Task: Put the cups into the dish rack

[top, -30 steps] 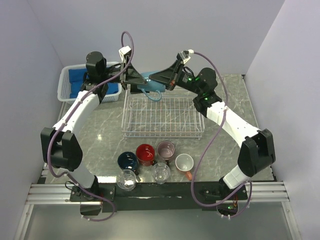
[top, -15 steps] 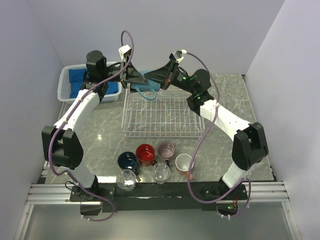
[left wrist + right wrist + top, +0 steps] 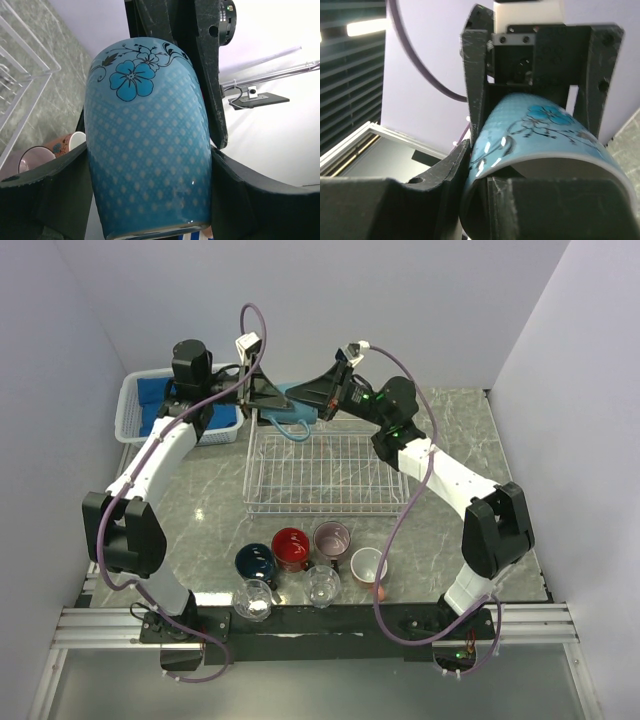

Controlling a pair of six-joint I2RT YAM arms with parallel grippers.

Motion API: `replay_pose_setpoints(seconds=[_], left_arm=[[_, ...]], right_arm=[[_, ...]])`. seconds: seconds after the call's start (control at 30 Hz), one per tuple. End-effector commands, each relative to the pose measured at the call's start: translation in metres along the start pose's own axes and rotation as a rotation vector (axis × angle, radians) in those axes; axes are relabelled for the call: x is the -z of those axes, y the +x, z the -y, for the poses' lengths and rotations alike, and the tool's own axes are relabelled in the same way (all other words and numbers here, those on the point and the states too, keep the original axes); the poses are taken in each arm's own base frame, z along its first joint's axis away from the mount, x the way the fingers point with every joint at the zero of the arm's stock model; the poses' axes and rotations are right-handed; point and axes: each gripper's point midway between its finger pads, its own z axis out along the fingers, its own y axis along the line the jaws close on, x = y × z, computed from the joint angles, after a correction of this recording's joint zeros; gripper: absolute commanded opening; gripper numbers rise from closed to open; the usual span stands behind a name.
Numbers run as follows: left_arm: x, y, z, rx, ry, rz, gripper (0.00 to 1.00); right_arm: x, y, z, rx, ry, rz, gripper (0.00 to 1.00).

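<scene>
A light-blue mug (image 3: 295, 413) with a flower pattern hangs above the back edge of the white wire dish rack (image 3: 325, 510), held between both arms. My left gripper (image 3: 272, 400) has a finger on each side of the mug's body (image 3: 150, 150). My right gripper (image 3: 314, 400) is shut on the mug's rim (image 3: 545, 135), one finger inside and one outside. Near the front edge stand the navy cup (image 3: 255, 561), red cup (image 3: 290, 548), mauve cup (image 3: 332, 537) and salmon-orange cup (image 3: 368, 565), with two clear glasses (image 3: 252, 598) (image 3: 322, 583).
A white plastic basket (image 3: 133, 418) holding a blue cloth (image 3: 160, 400) sits at the back left, beside the left arm. Walls close the table in at the back and on both sides.
The right arm has carried the mug a little to the left, toward the left gripper. The left jaws have closed in onto the mug's sides.
</scene>
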Motion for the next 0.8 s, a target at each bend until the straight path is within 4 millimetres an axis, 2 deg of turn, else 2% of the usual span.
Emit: replay_pose_setpoints(seconds=[0.0,0.07,0.1,0.17,0.2,0.27,0.3,0.37,0.4,0.43,0.47,0.5,0.53,0.57,0.6,0.63,0.7,0.73,0.77], left_arm=[[0.016,-0.013,0.025,-0.201,-0.018,0.058,0.01],[0.022,-0.012,0.019,-0.179,-0.036,0.060,0.01],[0.024,-0.011,0.018,-0.174,-0.038,0.059,0.01],[0.027,-0.010,0.015,-0.165,-0.043,0.056,0.01],[0.028,-0.011,0.016,-0.173,-0.047,0.059,0.01],[0.030,-0.010,0.009,-0.154,-0.070,0.059,0.01],[0.030,-0.012,0.013,-0.171,-0.079,0.060,0.01],[0.031,-0.012,-0.004,-0.161,-0.138,0.070,0.01],[0.032,-0.016,-0.003,-0.195,-0.168,0.081,0.01],[0.031,-0.018,-0.015,-0.197,-0.203,0.080,0.01],[0.033,-0.015,-0.036,-0.196,-0.303,0.079,0.01],[0.032,-0.022,-0.033,-0.257,-0.350,0.081,0.01],[0.022,-0.020,-0.050,-0.252,-0.391,0.041,0.01],[0.022,-0.027,-0.069,-0.306,-0.502,0.042,0.01],[0.017,-0.028,-0.067,-0.327,-0.532,0.027,0.01],[0.005,-0.028,-0.077,-0.345,-0.562,0.001,0.01],[-0.001,-0.039,-0.082,-0.427,-0.659,-0.002,0.01],[-0.015,-0.038,-0.099,-0.434,-0.689,-0.043,0.01],[-0.019,-0.040,-0.107,-0.468,-0.720,-0.071,0.01]], right_arm=[[0.015,0.010,-0.013,0.013,0.022,-0.040,0.33],[0.027,0.004,-0.005,0.012,0.057,-0.017,0.37],[0.032,0.003,-0.011,0.031,0.056,-0.010,0.40],[0.045,-0.004,-0.004,0.024,0.094,0.005,0.49],[0.051,-0.004,-0.007,0.051,0.100,0.009,0.51],[0.065,-0.011,0.000,0.060,0.140,0.031,0.54],[0.073,-0.011,0.001,0.072,0.169,0.037,0.61],[0.093,-0.015,0.005,0.070,0.225,0.067,0.63],[0.102,-0.017,0.008,0.099,0.250,0.079,0.63],[0.110,-0.018,0.011,0.106,0.278,0.090,0.63],[0.120,-0.013,0.012,0.089,0.325,0.101,0.63],[0.133,-0.021,0.015,0.143,0.363,0.132,0.64],[0.141,-0.022,0.018,0.157,0.397,0.145,0.64],[0.151,-0.017,0.018,0.140,0.453,0.158,0.64],[0.160,-0.022,0.022,0.210,0.504,0.180,0.65],[0.166,-0.022,0.024,0.223,0.543,0.189,0.65],[0.177,-0.016,0.022,0.257,0.604,0.192,0.66],[0.182,-0.018,0.022,0.271,0.630,0.214,0.66],[0.188,-0.011,0.020,0.272,0.647,0.220,0.66]])
